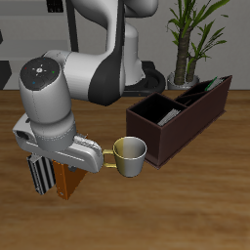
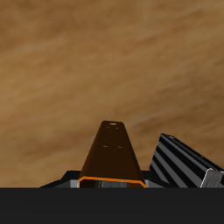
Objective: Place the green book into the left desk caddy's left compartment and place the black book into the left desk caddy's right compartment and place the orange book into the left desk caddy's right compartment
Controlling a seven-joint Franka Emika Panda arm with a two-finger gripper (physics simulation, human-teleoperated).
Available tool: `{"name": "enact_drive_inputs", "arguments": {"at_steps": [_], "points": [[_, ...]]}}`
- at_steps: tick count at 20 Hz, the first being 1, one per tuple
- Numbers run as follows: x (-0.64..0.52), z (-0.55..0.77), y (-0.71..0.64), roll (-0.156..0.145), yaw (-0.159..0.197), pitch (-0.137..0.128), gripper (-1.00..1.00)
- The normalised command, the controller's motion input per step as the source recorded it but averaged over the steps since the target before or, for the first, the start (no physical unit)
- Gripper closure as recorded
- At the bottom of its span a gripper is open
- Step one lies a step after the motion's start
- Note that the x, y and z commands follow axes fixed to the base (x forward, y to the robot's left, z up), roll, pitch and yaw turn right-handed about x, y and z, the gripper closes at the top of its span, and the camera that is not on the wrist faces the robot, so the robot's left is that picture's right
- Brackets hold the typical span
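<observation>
My gripper [image 1: 59, 176] is low over the left part of the table, shut on the orange book [image 1: 69, 183], which hangs upright below the hand. In the wrist view the orange book [image 2: 114, 153] reaches out from between the jaws of the gripper [image 2: 114, 183]. The left desk caddy [image 1: 190, 125] is a long maroon box farther back, beyond the mug. The green book [image 1: 202, 90] leans in its far compartment. The black book [image 1: 172, 113], dark with a pale edge, lies in the compartment nearer the mug.
A pale mug [image 1: 129, 154] with a handle stands between my gripper and the caddy. A grey-and-black striped book [image 2: 185, 163] sits right beside the orange book. A potted plant [image 1: 195, 34] stands behind the caddy.
</observation>
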Motion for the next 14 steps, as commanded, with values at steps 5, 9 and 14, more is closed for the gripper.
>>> {"name": "enact_drive_inputs", "arguments": {"at_steps": [5,9,14], "points": [[-0.40,0.47,0.15,-0.064,-0.037,-0.031,1.00],[-0.43,0.50,0.34,-0.046,0.022,-0.061,1.00],[-0.43,0.36,0.27,-0.036,-0.011,-0.037,1.00]]}}
